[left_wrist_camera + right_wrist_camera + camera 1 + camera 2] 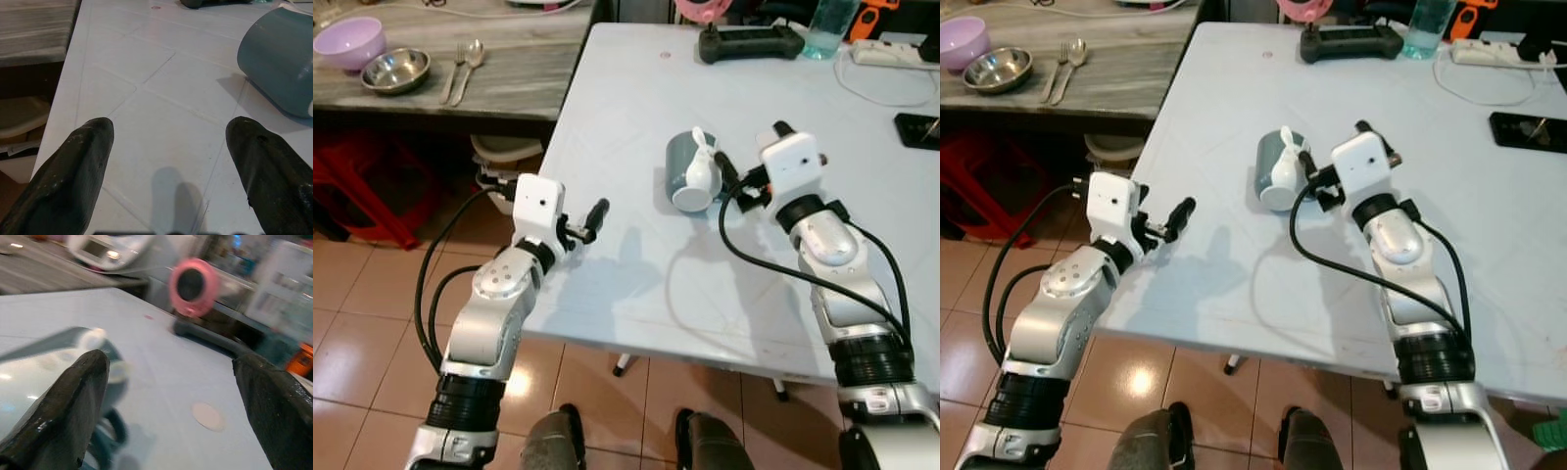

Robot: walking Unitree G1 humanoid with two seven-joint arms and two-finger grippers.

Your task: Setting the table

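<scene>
A grey-blue mug [688, 169] with a white rabbit figure lies on its side in the middle of the white table [636, 264]. My right gripper [752, 149] hovers just right of the mug, fingers wide open, the near fingertip [724, 164] beside the mug's rim. In the right wrist view the mug [49, 367] is blurred, next to one finger. My left gripper [168, 147] is open over the table's left edge, with the mug [281, 58] ahead of it. A purple bowl [349, 41], a steel bowl [395, 70], and a fork and spoon [460, 69] rest on the side counter.
At the table's far end are a black controller [749, 41], a clear bottle [827, 24], a white power strip [891, 54] with its cable, and a black phone [918, 129]. A red stool [362, 196] stands under the wooden counter [509, 78].
</scene>
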